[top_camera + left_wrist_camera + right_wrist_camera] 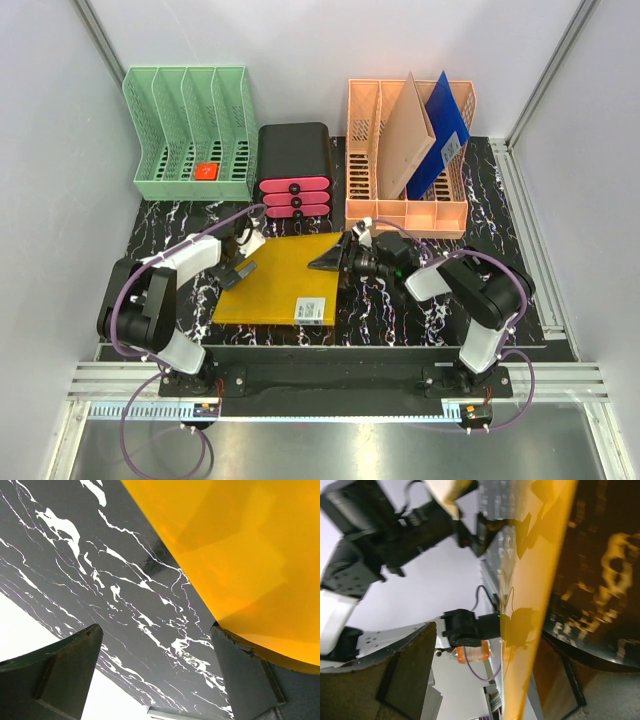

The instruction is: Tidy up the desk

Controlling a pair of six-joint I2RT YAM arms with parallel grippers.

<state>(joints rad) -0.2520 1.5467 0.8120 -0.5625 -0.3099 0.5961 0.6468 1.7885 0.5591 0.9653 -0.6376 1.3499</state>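
A yellow folder point(280, 278) with a white label is raised at its right side off the desk point(180, 215), a black tabletop with white veins. My left gripper point(240, 267) is at the folder's left edge and open. In the left wrist view point(160, 675) one finger point(247, 677) touches the folder's edge point(240, 555), and the other point(55, 672) is over bare desk. My right gripper point(335, 262) is at the folder's right edge. In the right wrist view point(480, 680) it is open, with the folder point(535, 595) edge-on between its jaws and a wide gap on one side.
At the back stand a green file rack point(190, 135) holding a small red item point(207, 171), a black drawer unit point(295, 170) with pink drawers, and a peach file rack point(405, 155) holding a tan folder point(410, 135) and a blue folder point(440, 130).
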